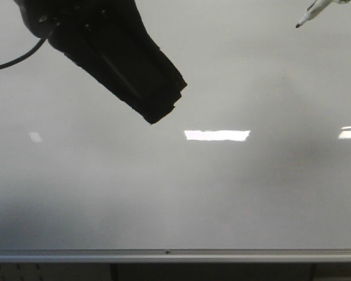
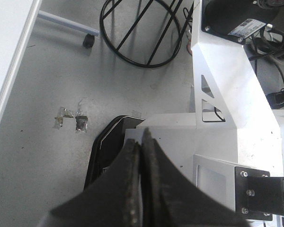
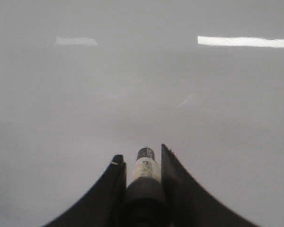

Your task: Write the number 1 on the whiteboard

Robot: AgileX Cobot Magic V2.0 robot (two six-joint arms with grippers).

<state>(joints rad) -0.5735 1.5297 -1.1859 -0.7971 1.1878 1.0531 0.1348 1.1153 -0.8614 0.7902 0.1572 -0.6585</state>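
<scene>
The whiteboard [image 1: 222, 193] is glossy pale grey-white and fills the front view, with a silver rail [image 1: 175, 255] along its bottom. No black stroke of the number 1 shows on it. My right gripper [image 3: 143, 158] is shut on a black-tipped marker [image 3: 145, 165] that points at the whiteboard [image 3: 142, 85]. In the front view only the marker [image 1: 309, 14] shows, at the top right, its tip a little off the surface. My left gripper [image 1: 161, 105] hangs in front of the upper left of the board. In its wrist view the left gripper [image 2: 141, 137] is shut and empty.
Bright rectangular light reflections [image 1: 216, 135] lie across the board's middle. A black cable [image 1: 17, 60] runs off left from the left arm. The left wrist view shows grey floor [image 2: 47, 156], a black wire stand [image 2: 142, 33] and the robot's white base [image 2: 227, 94].
</scene>
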